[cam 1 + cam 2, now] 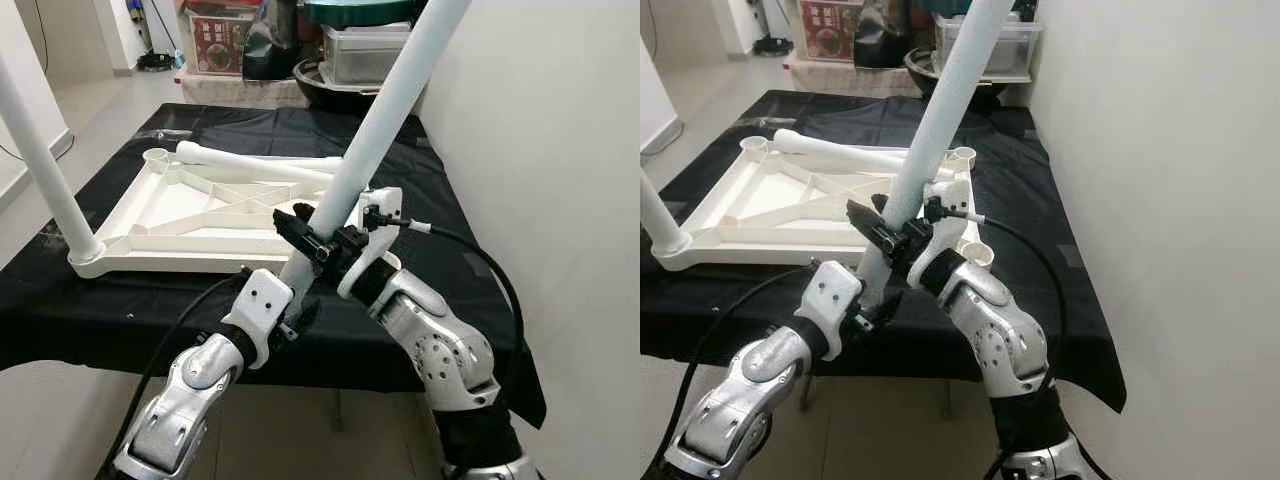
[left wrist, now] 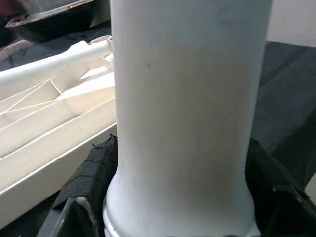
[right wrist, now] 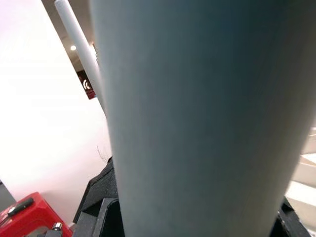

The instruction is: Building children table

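Both pincers clasping tilted table leg (image 1: 385, 110)

A black cloth (image 1: 180, 300) covers the work surface and hangs over its near edge. Beyond its far end stands a clear plastic storage box (image 1: 362, 50) with a dark green lid (image 1: 358, 10) resting above it, next to a black bowl (image 1: 322, 85). A red printed carton (image 1: 220, 42) stands further left. A plain white wall (image 1: 560, 150) runs along the right, and pale floor (image 1: 95, 100) shows at the left
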Robot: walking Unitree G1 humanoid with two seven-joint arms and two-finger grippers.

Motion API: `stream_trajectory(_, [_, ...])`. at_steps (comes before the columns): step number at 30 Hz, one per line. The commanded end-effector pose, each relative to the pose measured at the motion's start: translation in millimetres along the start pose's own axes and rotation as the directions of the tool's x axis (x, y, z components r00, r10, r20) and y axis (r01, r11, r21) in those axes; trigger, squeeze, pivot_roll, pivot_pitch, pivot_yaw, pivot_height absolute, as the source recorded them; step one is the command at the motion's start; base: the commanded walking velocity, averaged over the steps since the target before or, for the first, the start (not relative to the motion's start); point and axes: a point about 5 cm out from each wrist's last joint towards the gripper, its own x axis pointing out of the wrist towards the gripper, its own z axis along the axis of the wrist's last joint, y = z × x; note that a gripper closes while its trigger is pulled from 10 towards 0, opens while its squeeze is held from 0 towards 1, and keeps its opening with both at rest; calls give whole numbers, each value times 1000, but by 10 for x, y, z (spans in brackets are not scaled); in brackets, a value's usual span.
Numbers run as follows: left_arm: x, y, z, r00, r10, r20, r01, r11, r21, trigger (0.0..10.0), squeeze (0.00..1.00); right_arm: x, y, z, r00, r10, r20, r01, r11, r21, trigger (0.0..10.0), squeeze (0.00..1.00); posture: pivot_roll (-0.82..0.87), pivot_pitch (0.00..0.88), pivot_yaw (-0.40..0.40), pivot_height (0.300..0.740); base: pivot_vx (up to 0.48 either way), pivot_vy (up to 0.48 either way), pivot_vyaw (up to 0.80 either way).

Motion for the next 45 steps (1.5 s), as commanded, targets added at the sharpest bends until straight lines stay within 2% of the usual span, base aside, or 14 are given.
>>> stream_trajectory(1, [33, -100, -51, 999, -39, -27, 39, 999, 1, 0, 0, 27, 102, 60, 998, 62, 28, -62, 998, -4, 10000, 0, 42, 62, -34, 740, 0, 0, 0])
stream_trajectory(6, [40, -109, -68, 999, -38, -35, 38, 999, 0, 0, 0, 22, 45, 86, 998, 30, 49, -28, 999, -24, 10000, 0, 42, 62, -32, 740, 0, 0, 0])
stream_trajectory(7, [39, -99, -60, 999, -42, -31, 42, 999, -2, 8627, 0, 26, 3, 109, 998, 5, 67, -3, 999, -35, 10000, 420, 42, 63, -32, 740, 0, 0, 0])
stream_trajectory(8, [39, -93, -55, 999, -46, -29, 46, 999, -4, 8627, 0, 27, -25, 126, 997, -11, 80, 14, 999, -42, 10000, 420, 42, 62, -32, 740, 0, 0, 0])
stream_trajectory(9, [36, -90, -42, 998, -53, -20, 53, 999, -13, 10000, 0, 25, -46, 138, 996, -16, 86, 20, 999, -45, 10000, 1000, 43, 62, -32, 740, 0, 0, 0])
stream_trajectory(11, [20, -87, -22, 997, -73, -5, 72, 996, -43, 10000, 0, 20, -80, 151, 996, -17, 85, 22, 998, -61, 10000, 1000, 46, 62, -36, 740, 0, 0, 0])
stream_trajectory(12, [-10, -80, 0, 995, -97, 13, 98, 993, -70, 10000, 0, 15, -112, 169, 997, -13, 81, 20, 997, -78, 10000, 663, 45, 63, -33, 740, 0, 0, 0])
stream_trajectory(13, [-10, -80, 0, 995, -97, 13, 98, 993, -70, 10000, 0, 15, -112, 169, 997, -13, 81, 20, 997, -78, 10000, 663, 45, 63, -33, 740, 0, 0, 0])
stream_trajectory(14, [-53, -54, 18, 992, -125, 32, 128, 986, -103, 10000, 0, 8, -141, 197, 997, 3, 72, 4, 996, -90, 10000, 0, 44, 63, -31, 740, 0, 0, 0])
stream_trajectory(19, [-183, -22, 50, 963, -261, 75, 270, 946, -178, 10000, 0, -38, -185, 246, 994, 108, 37, -106, 993, -47, 10000, 0, 51, 65, -33, 740, 0, 0, 0])
stream_trajectory(24, [-351, -43, 99, 878, -457, 141, 477, 813, -334, 10000, 0, -214, -34, 182, 904, 419, -85, -415, 907, 69, 10000, 0, 52, 67, -32, 740, 0, 0, 0])
stream_trajectory(27, [-385, -52, 94, 858, -490, 152, 509, 777, -370, 10000, 0, -264, 5, 140, 868, 480, -124, -471, 877, 96, 10000, 0, 54, 69, -31, 740, 0, 0, 0])
stream_trajectory(39, [-544, -204, -35, 785, -609, 113, 597, 694, -403, 10000, 0, -265, 63, 140, 819, 551, -158, -541, 834, 106, 10000, 0, 48, 67, -23, 740, 0, 0, 0])
stream_trajectory(45, [-569, -215, -64, 771, -630, 96, 607, 681, -409, 10000, 0, -273, 78, 147, 797, 579, -171, -566, 815, 123, 10000, 0, 47, 64, -25, 740, 0, 0, 0])
